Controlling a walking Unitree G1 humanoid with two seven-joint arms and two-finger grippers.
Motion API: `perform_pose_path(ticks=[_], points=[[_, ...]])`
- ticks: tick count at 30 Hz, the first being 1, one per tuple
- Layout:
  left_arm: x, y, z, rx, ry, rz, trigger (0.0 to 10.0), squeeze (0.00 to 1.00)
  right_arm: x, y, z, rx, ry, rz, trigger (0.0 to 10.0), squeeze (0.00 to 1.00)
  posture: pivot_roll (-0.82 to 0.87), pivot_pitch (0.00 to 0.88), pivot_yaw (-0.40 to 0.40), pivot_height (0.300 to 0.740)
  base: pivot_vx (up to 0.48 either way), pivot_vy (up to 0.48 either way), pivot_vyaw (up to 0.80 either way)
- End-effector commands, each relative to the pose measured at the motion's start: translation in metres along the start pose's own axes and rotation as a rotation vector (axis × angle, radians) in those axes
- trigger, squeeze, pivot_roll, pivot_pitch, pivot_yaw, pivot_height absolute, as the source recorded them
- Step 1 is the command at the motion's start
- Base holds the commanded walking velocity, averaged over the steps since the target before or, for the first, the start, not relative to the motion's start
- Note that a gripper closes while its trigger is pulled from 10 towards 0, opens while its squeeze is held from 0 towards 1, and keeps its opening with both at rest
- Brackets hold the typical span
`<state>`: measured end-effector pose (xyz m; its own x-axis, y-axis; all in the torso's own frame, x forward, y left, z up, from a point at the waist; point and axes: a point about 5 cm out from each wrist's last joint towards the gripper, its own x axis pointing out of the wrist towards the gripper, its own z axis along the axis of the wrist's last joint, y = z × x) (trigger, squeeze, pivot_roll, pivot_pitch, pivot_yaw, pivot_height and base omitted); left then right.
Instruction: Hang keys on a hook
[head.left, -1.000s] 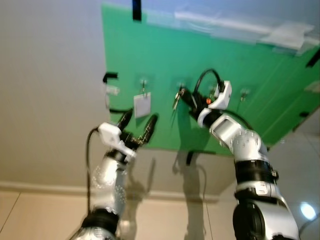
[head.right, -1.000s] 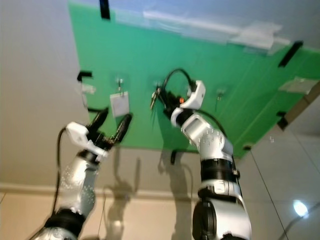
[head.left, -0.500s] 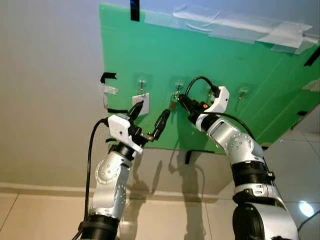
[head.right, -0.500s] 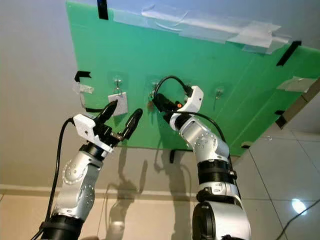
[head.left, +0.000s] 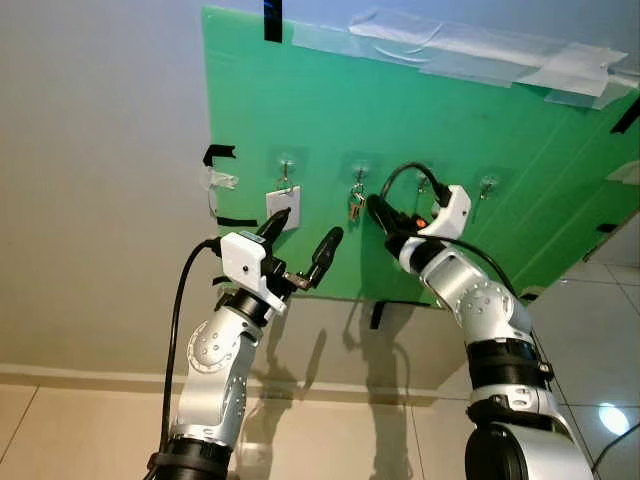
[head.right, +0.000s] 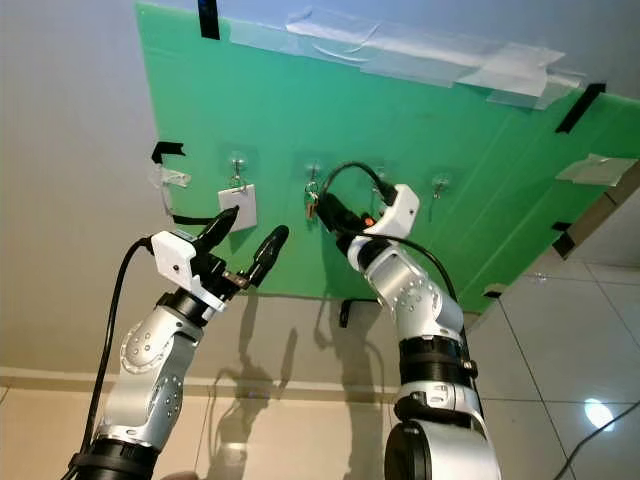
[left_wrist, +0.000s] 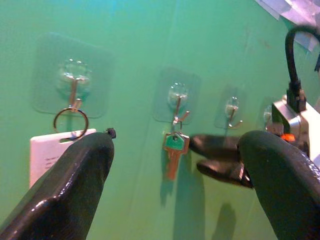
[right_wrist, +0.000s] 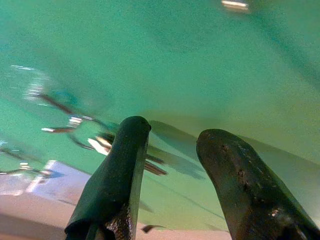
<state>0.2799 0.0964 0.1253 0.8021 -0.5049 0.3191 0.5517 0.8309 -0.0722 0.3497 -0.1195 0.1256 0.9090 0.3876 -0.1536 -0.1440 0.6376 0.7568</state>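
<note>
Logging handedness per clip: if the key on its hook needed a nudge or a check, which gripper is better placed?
Right, probably. The right gripper sits just beside the key hanging on its hook, fingers empty and slightly apart. The left gripper is open too, but further from the board.

board: a green board (head.left: 430, 150) fixed flat on a grey wall (head.left: 100, 180), across the upper middle and right of the head views
tape: clear tape (head.left: 470, 45) along its top edge, black tape (head.left: 273, 18) at top left
hooks: a row of clear adhesive hooks (left_wrist: 178, 95) across the board's middle
hanging: a white card (head.left: 283, 205) on the leftmost hook; keys (left_wrist: 174, 148) with a green head on the next
</note>
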Motion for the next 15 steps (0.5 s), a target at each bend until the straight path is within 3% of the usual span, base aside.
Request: perform_pose_path(ticks=[1,6,7,8,10,13,15], points=[[0.003,-0.007,0.001,0.011,0.001,-0.026,10.0,0.0,-0.006,0.001,0.011,-0.036,-0.053,-0.009,10.0,1.0,0.05,0.0,-0.12,0.74,0.0,0.0,0.0],[0.003,-0.007,0.0,0.011,0.007,-0.027,10.0,0.0,-0.014,0.003,0.011,-0.123,-0.078,-0.019,10.0,1.0,0.05,0.0,-0.114,0.74,0.0,0.0,0.0],[0.002,-0.006,-0.001,0.016,0.014,-0.03,10.0,0.0,-0.019,0.004,0.015,-0.256,-0.123,-0.054,10.0,1.0,0.04,0.0,-0.112,0.74,0.0,0.0,0.0],[0.002,-0.006,-0.001,0.016,0.014,-0.03,10.0,0.0,-0.019,0.004,0.015,-0.256,-0.123,-0.054,10.0,1.0,0.04,0.0,-0.112,0.74,0.0,0.0,0.0],[0.001,-0.005,-0.002,0.035,0.021,-0.026,10.0,0.0,-0.025,0.008,0.016,-0.385,-0.152,-0.053,10.0,1.0,0.04,0.0,-0.11,0.74,0.0,0.0,0.0],[-0.011,0.009,-0.003,0.146,0.091,0.052,10.0,0.0,-0.047,0.003,0.005,-0.605,-0.17,-0.089,10.0,1.0,0.03,0.0,-0.097,0.74,0.0,0.0,0.0],[-0.017,0.014,-0.003,0.182,0.117,0.081,10.0,0.0,-0.056,0.0,0.0,-0.658,-0.172,-0.096,10.0,1.0,0.03,0.0,-0.092,0.74,0.0,0.0,0.0]])
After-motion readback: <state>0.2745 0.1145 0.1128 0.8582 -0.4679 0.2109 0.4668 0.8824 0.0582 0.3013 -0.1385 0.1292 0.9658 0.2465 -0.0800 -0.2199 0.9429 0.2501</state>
